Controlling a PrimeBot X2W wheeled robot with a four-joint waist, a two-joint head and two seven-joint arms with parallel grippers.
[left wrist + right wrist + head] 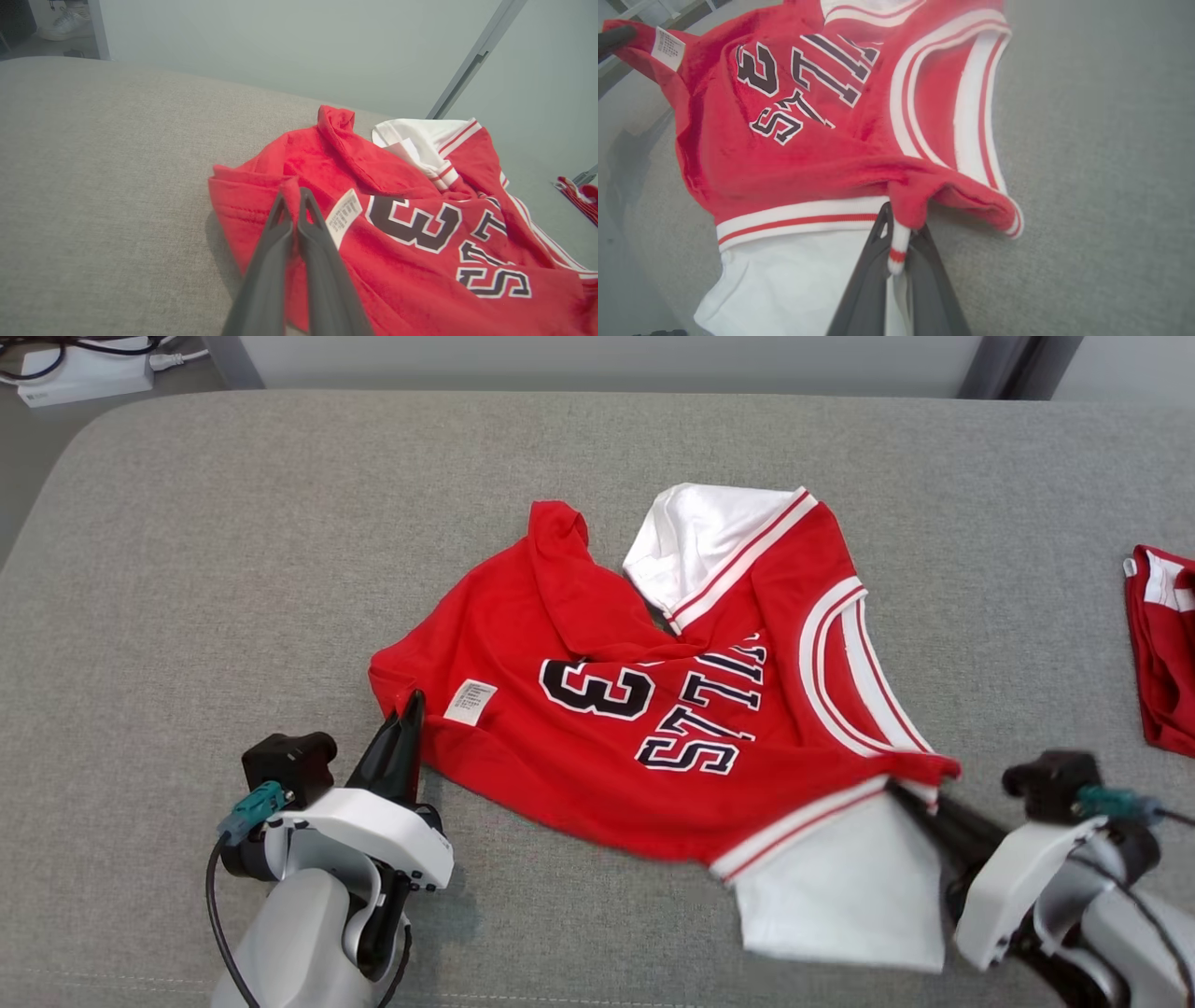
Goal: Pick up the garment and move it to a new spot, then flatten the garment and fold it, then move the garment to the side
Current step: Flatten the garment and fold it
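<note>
Left end effector (409, 711) is clenched on the hem corner of the red jersey (653, 728) beside its label (470, 702); the right end effector (910, 793) is clenched on a fold of striped trim. The jersey lies crumpled mid-way across the grey upholstered surface (187, 569). Lifting well likely means raising both grips evenly and spreading them, steering away from the second red garment (1162, 644) at the right edge.

A grey fabric surface (187, 541) meets a pale wall (597, 359), with a white power strip (84, 375) beyond its left corner.
</note>
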